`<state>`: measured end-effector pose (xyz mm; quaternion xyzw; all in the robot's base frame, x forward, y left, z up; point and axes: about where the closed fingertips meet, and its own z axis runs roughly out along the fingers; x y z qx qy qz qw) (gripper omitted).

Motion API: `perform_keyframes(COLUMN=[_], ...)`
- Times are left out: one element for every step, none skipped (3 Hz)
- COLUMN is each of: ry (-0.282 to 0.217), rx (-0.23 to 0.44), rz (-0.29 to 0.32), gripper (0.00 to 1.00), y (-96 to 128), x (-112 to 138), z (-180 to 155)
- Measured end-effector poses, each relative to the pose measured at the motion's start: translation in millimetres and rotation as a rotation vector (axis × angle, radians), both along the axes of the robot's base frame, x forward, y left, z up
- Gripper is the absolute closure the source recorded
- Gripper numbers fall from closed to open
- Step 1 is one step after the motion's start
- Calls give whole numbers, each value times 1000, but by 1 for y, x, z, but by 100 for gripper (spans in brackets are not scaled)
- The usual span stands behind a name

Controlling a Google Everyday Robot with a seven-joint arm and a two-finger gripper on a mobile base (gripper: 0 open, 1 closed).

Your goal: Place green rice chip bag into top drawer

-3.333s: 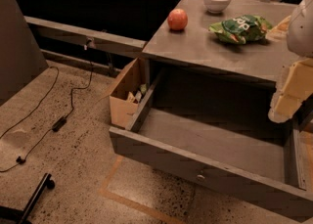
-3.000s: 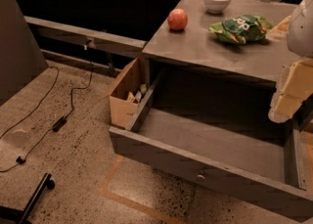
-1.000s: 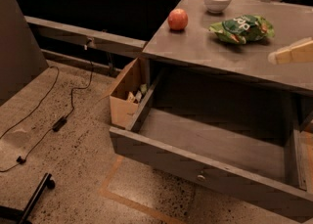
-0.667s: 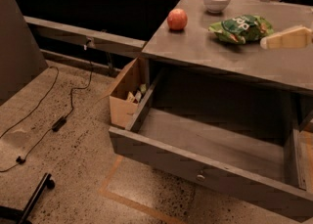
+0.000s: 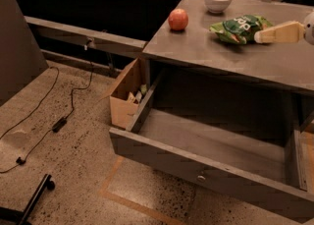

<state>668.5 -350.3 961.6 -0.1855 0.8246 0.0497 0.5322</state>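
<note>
The green rice chip bag lies crinkled on the grey table top at the back right. My gripper reaches in from the right edge, low over the table, and its cream tip is at the bag's right side. I cannot tell whether it touches the bag. The top drawer is pulled wide open below the table top. Its flat front panel carries a small round knob, and its inside looks bare.
A red apple and a white bowl stand on the table left of and behind the bag. A brown cardboard box sits on the floor against the drawer's left side. Cables lie on the speckled floor.
My gripper has come down slightly and moved left, up to the bag's right side. The bag, apple, bowl and drawer have not moved.
</note>
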Motion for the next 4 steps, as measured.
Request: perform_keyframes(ry=[-21, -61, -123, -223], rx=[-8, -43, -53, 8], rz=[-29, -56, -110, -183], gripper=[0, 0, 0, 0], y=[3, 25, 35, 42], x=[3, 11, 28, 66], z=[-11, -36, -47, -49])
